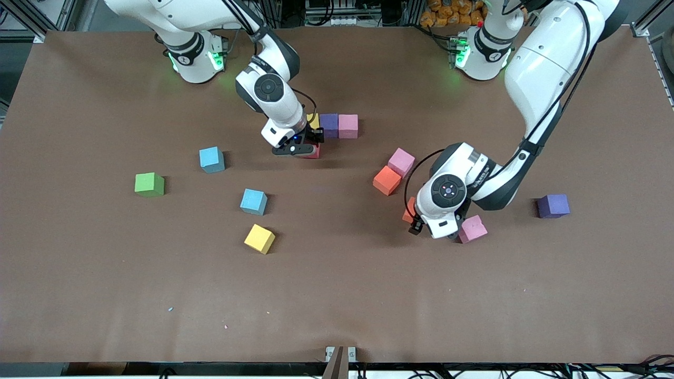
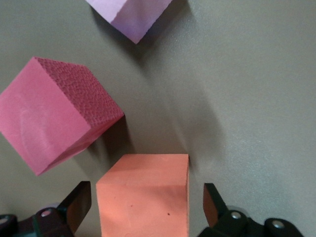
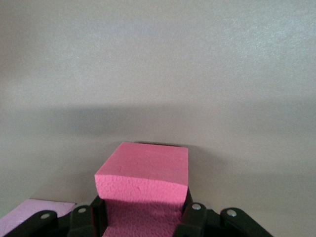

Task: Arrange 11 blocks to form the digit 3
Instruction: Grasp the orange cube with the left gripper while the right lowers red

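Brown table [image 1: 337, 295] | right gripper [image 3: 143, 217] clamps red block [image 3: 143, 173] beside yellow-purple-pink row | left gripper [image 2: 143, 207] wide, straddling orange block [image 2: 143, 192]

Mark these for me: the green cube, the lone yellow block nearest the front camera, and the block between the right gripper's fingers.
green cube [image 1: 149, 184], front view, top face.
yellow block [image 1: 259, 238], front view, top face.
red block [image 3: 143, 170] in the right gripper [image 3: 143, 213], right wrist view, top face.
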Motion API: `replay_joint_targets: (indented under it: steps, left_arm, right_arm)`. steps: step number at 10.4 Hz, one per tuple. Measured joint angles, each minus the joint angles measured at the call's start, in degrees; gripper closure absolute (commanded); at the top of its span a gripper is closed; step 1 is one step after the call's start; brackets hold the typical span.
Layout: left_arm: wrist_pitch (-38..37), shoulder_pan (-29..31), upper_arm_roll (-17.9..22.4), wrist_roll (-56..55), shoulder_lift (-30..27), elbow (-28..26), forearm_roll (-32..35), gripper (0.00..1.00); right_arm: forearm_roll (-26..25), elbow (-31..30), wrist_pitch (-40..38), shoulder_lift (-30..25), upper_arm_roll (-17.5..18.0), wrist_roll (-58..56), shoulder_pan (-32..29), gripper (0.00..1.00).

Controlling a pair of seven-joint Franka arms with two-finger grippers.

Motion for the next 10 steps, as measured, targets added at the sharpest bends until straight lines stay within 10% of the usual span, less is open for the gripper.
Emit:
replay_joint_targets:
  steps: [5, 10]
  left_arm:
    - [1.2, -0.1, -0.2, 0.0, 0.7, 0.3, 0.0, 0.87]
    - [1.5, -0.1, -0.5, 0.0, -0.2, 1.6, 0.0, 0.99]
  right_arm:
    - [-0.1, -0.1, 0.8, 0.6, 0.1, 0.0, 0.2, 1.0]
    - [-1.1, -0.3, 1.0, 1.1, 0.1, 0.0, 0.4, 1.0]
